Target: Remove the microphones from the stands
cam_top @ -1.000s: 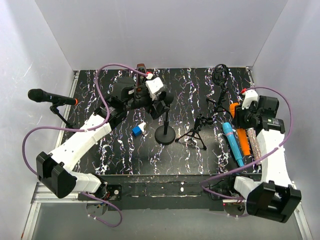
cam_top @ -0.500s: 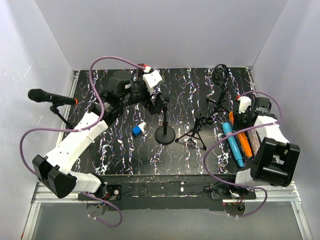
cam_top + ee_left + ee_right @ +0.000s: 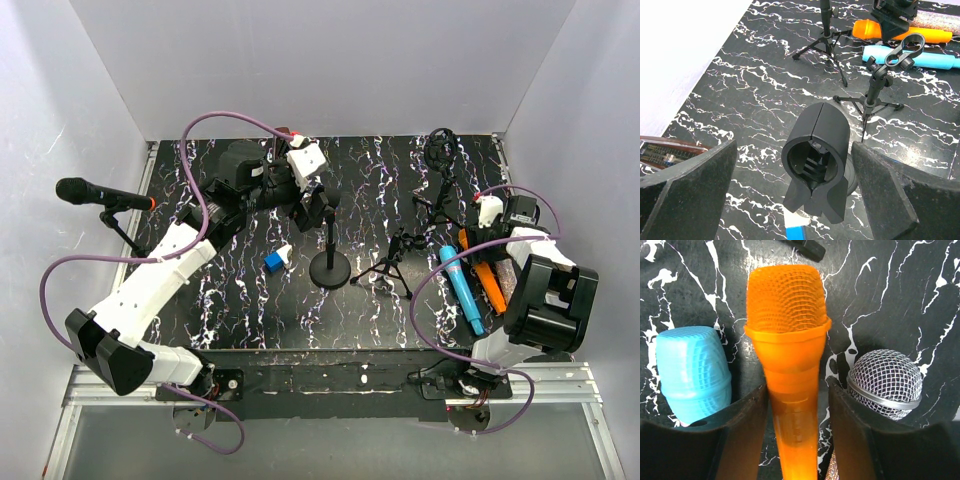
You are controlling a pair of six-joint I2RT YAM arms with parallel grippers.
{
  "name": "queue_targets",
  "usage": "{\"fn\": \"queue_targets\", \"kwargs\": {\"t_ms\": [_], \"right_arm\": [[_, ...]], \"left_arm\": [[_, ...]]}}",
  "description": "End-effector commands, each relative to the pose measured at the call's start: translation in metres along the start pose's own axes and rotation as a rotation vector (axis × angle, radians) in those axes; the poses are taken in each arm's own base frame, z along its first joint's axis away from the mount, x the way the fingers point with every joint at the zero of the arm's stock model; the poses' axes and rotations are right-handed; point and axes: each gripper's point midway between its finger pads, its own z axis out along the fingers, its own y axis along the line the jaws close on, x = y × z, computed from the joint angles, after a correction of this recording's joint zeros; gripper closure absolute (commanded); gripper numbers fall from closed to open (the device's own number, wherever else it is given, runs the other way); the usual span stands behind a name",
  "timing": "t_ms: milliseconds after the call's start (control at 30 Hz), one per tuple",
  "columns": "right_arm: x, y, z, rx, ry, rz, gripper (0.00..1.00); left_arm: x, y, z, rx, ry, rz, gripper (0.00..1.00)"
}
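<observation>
At the right side of the bench we see the orange microphone lying flat between a blue microphone and a silver-mesh microphone. The right hand straddles its handle; it is not clenched. Well to the left, the left hand stands released around the empty stand clip.

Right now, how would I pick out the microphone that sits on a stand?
Look at the black marbled table, then to its left edge by the white wall. There a black microphone sits clipped on a small stand, pointing left. Unlike the blue microphone and orange microphone lying flat on the right, it is raised off the table.
</observation>
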Motion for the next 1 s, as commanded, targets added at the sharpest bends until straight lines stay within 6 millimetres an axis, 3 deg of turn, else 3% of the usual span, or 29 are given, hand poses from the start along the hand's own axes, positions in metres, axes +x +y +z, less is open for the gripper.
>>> {"fn": "queue_targets", "kwargs": {"t_ms": [0,133,200,267,333,500,600,767,833,967], "right_arm": [[-0.011,-0.009,-0.007,0.047,-0.042,-0.012,0.41],[-0.013,-0.004,-0.021,0.041,-0.059,0.006,0.40],[-0.022,0.001,-0.042,0.038,-0.088,0.028,0.40],[-0.048,-0.001,-0.072,0.057,-0.161,0.018,0.40],[-0.056,0.025,-0.109,-0.021,-0.196,0.123,0.40],[-0.086,0.086,-0.208,-0.185,-0.443,0.083,0.34],[-0.097,0.122,-0.246,-0.314,-0.544,-0.009,0.34],[-0.130,0.180,-0.268,-0.487,-0.638,-0.270,0.34],[-0.140,0.222,-0.273,-0.592,-0.656,-0.449,0.31],[-0.163,0.271,-0.278,-0.768,-0.633,-0.611,0.28]], "left_arm": [[-0.017,0.002,-0.007,-0.008,-0.041,0.021,0.02],[-0.019,0.004,-0.008,-0.019,-0.049,0.024,0.02],[-0.023,0.006,-0.012,-0.036,-0.054,0.021,0.02],[-0.025,0.008,-0.016,-0.049,-0.050,0.021,0.02],[-0.028,0.013,-0.022,-0.071,-0.048,0.024,0.02],[-0.028,0.022,-0.036,-0.116,-0.030,0.022,0.02],[-0.023,0.016,-0.045,-0.096,-0.001,0.027,0.02],[-0.001,0.001,-0.052,-0.053,0.047,0.009,0.02],[0.003,-0.001,-0.054,-0.051,0.051,0.013,0.02],[0.007,-0.003,-0.060,-0.043,0.080,0.020,0.02]]}}
